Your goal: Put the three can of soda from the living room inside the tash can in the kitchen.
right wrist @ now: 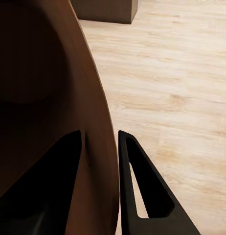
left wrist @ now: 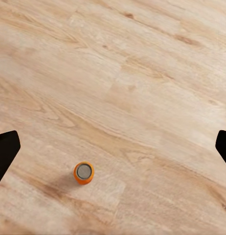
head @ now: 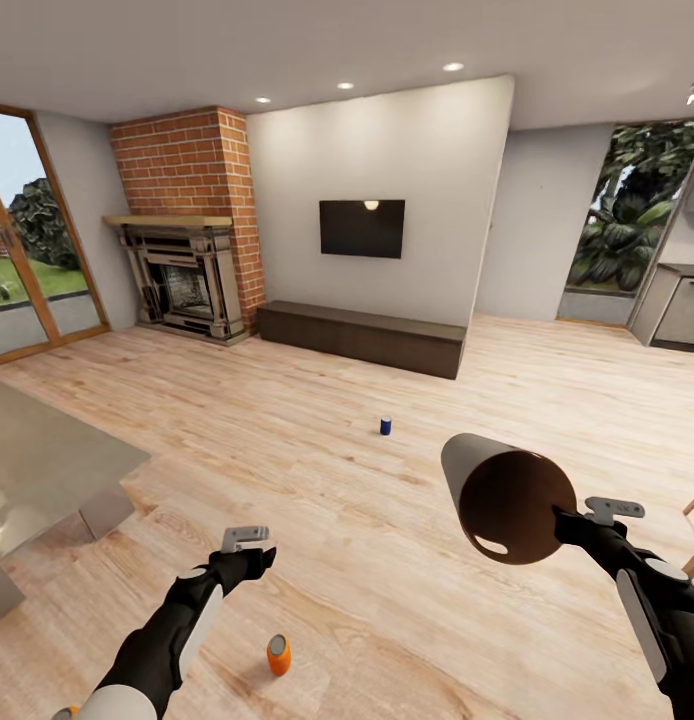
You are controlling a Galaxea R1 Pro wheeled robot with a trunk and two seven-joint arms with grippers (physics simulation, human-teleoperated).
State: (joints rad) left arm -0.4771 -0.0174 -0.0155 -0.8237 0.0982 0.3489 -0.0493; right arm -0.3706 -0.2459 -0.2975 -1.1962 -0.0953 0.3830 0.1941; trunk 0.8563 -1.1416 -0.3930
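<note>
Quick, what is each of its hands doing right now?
Left gripper: open, empty, above an orange can on the floor.
Right gripper: closed on the rim of the trash can, held tipped in the air.

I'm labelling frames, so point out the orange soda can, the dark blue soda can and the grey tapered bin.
Orange soda can (head: pixel 278 655), head view, its side.
Dark blue soda can (head: pixel 385 426), head view, its body.
Grey tapered bin (head: pixel 465 456), head view, outer wall.

My left gripper (head: pixel 249 545) hangs wide open, arm stretched forward; my right gripper (head: pixel 572 520) is clamped, forearm angled inward.
</note>
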